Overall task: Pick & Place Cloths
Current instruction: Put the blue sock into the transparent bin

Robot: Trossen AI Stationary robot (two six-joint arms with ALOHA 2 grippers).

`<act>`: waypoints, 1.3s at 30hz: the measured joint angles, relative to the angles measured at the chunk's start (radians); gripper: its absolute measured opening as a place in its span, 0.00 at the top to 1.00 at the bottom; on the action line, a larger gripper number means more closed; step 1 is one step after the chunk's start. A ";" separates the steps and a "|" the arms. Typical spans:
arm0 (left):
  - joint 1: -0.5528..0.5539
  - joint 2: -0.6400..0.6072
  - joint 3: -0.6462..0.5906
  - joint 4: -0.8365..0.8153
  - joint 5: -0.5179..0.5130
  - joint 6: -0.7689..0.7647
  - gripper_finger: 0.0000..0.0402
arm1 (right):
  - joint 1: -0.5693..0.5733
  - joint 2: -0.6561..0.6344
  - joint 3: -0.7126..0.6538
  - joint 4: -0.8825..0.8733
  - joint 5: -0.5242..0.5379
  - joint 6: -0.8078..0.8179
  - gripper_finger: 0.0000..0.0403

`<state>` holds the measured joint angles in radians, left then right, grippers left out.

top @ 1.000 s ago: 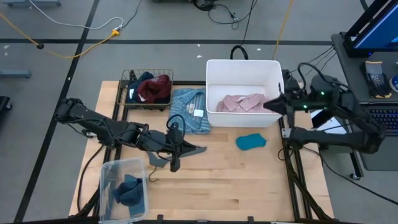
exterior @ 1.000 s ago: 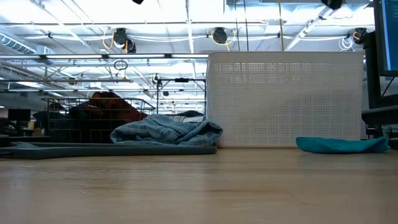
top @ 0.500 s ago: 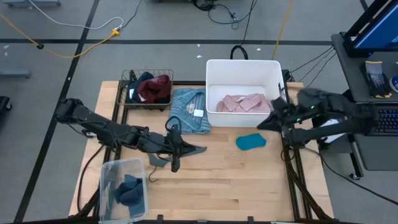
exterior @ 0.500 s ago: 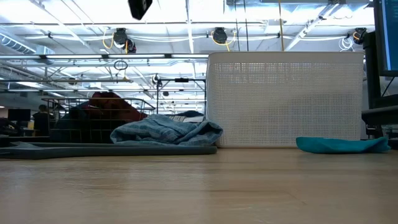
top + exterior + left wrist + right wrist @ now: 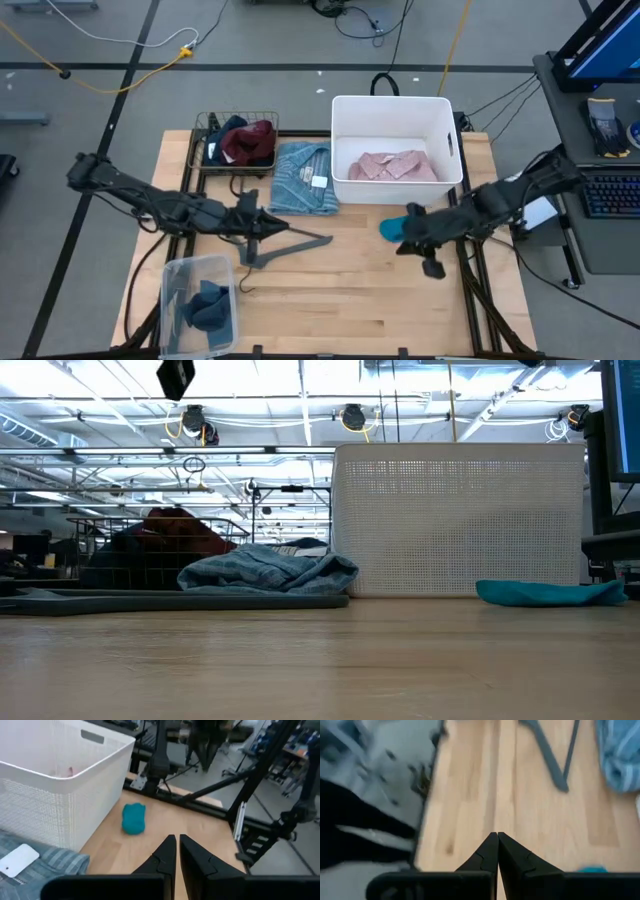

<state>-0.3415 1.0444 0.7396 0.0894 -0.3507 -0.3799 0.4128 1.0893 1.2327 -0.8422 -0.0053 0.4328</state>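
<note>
1. Done, by the look of it: the pink shirt (image 5: 385,165) lies inside the white bin (image 5: 345,108), well beyond both sets of fingers.
2. Probably next: the small teal piece (image 5: 396,228) sits on the table (image 5: 350,300), just beside the right gripper (image 5: 410,238), whose fingers are pressed together and hold nothing.
3. Left over: the striped blue shirt (image 5: 300,180) lies just ahead of the left gripper (image 5: 262,236), whose fingers are nearly touching and empty, above the grey hanger (image 5: 290,245).
4. Also waiting: maroon and navy pieces (image 5: 243,142) fill the wire basket (image 5: 205,122); a slate-blue piece (image 5: 207,305) sits in the clear tub (image 5: 170,275).
</note>
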 joint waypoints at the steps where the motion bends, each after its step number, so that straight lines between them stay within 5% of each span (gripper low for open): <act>1: -0.002 -0.020 -0.016 0.000 0.001 0.000 0.94 | 0.019 0.020 0.000 -0.023 0.009 0.000 1.00; 11: -0.019 -0.161 -0.092 -0.010 0.000 0.032 0.94 | 0.082 0.207 0.000 -0.394 0.013 0.000 1.00; 19: -0.020 -0.176 -0.097 -0.024 0.009 0.043 0.94 | 0.071 0.284 0.000 -0.436 0.063 -0.010 0.94; 39: -0.054 -0.175 -0.097 -0.027 0.010 0.031 0.94 | 0.060 0.293 -0.198 -0.371 0.111 0.078 0.38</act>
<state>-0.3954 0.8692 0.6430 0.0628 -0.3408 -0.3492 0.4725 1.3823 1.0347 -1.2136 0.1055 0.5107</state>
